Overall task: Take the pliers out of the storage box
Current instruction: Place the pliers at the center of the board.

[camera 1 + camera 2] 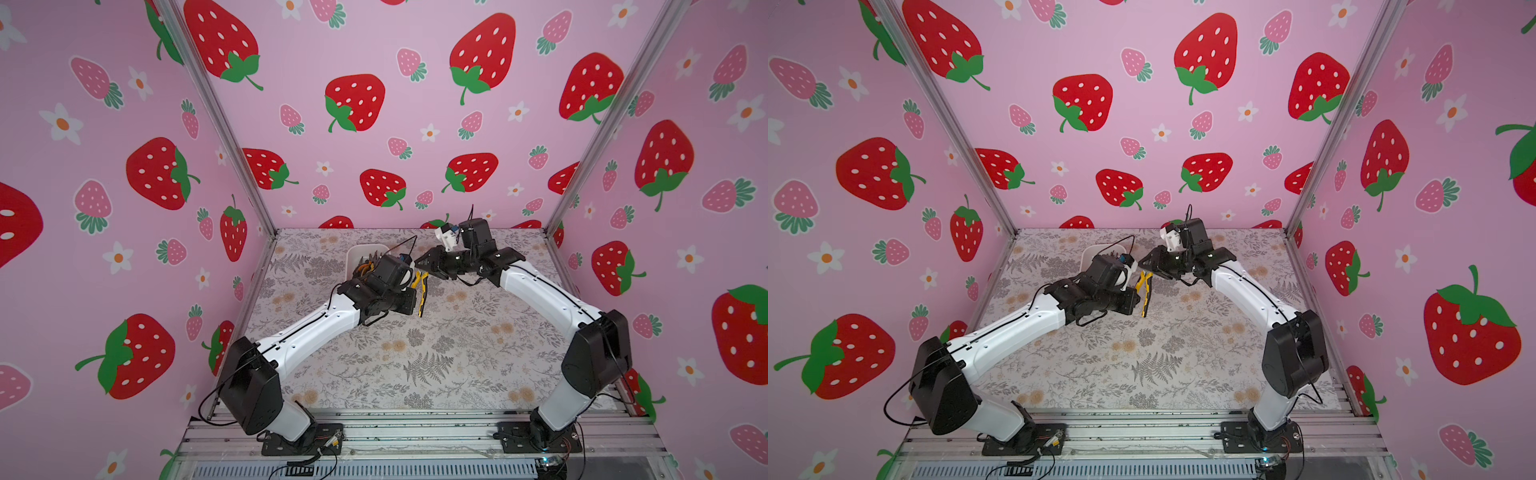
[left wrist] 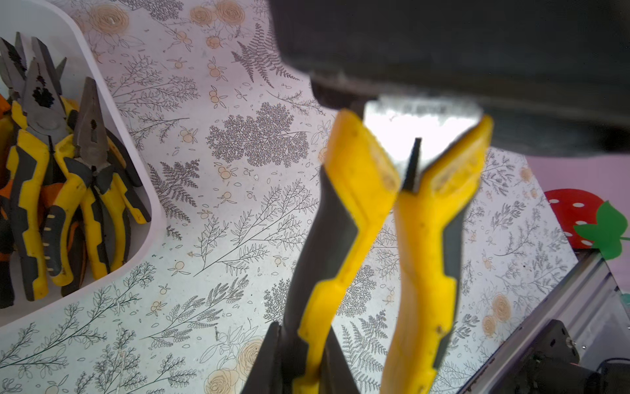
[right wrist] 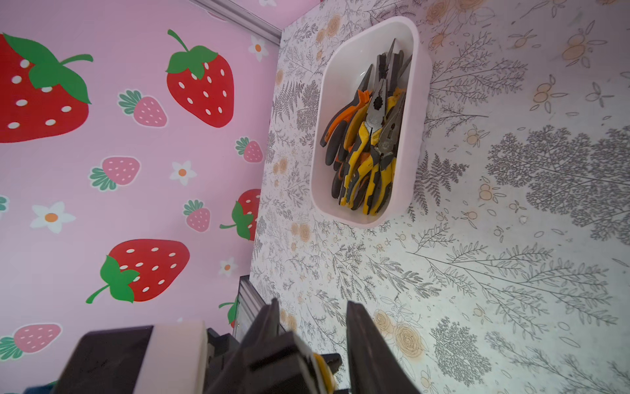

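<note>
One pair of yellow-and-black pliers (image 1: 420, 286) hangs above the mat, beside the storage box (image 1: 357, 249). My left gripper (image 2: 303, 341) is shut on one of its handles (image 2: 354, 191), near the handle's end. My right gripper (image 3: 312, 307) reaches in from the right, and its fingers (image 3: 356, 327) stand close on either side of the pliers' head end (image 3: 322, 370). The jaws of the held pliers are hidden behind that gripper. The white storage box (image 3: 421, 102) holds several more pliers (image 3: 368, 153), orange-and-black and yellow-and-black, piled together. In both top views the left wrist hides most of the box.
The box (image 1: 1092, 249) stands at the back of the floral mat (image 1: 436, 353), a little left of its middle. Pink strawberry walls close in the left, back and right sides. Metal rails (image 1: 415, 432) carry both arm bases at the front edge.
</note>
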